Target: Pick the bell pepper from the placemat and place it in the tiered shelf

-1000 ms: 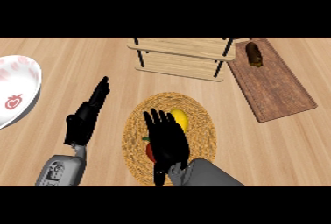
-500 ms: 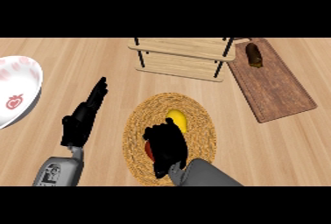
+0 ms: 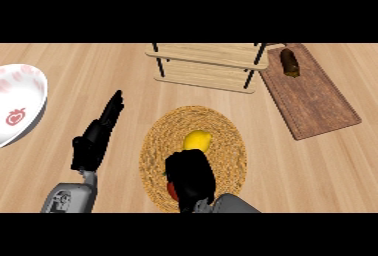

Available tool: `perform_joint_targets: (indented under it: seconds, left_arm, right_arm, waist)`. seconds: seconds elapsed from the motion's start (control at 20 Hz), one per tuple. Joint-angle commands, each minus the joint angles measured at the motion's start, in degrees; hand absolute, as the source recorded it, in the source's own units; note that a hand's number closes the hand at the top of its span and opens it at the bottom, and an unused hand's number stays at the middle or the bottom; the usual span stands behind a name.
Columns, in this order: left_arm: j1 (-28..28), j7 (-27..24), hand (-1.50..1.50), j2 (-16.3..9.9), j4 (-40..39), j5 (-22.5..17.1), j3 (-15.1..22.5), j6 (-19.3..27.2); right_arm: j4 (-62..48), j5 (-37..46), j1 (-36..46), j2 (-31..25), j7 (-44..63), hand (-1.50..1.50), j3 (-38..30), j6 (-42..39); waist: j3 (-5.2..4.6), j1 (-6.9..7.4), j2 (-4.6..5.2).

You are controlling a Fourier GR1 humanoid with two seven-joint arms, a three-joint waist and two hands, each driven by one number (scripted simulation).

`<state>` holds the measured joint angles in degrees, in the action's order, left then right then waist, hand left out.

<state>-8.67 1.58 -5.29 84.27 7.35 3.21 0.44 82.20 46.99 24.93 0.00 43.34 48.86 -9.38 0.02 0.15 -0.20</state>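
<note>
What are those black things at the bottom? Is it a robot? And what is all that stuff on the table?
Yes, it is a robot. The picture is taken from its head, looking down, so you see only its two arms and black hands. The right hand is curled over a red bell pepper on a round woven placemat. Whether it truly grips it, I cannot tell. The left hand rests open beside the mat, holding nothing. Further back stands a wooden tiered shelf, where the pepper should go. At the right lies a wooden board with something small and brown on it. At the left edge is a white bowl.
</note>
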Motion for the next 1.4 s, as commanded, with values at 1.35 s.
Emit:
perform_joint_targets:
  seconds: [1.35]
  left_arm:
    - [-5.0,1.55,0.0,0.59,-3.89,0.38,1.13,-1.8]
  right_arm:
    - [-12.5,7.62,46.18,-0.04,41.79,1.5,-13.41,30.29]
  waist:
    - [-0.4,4.68,-1.08]
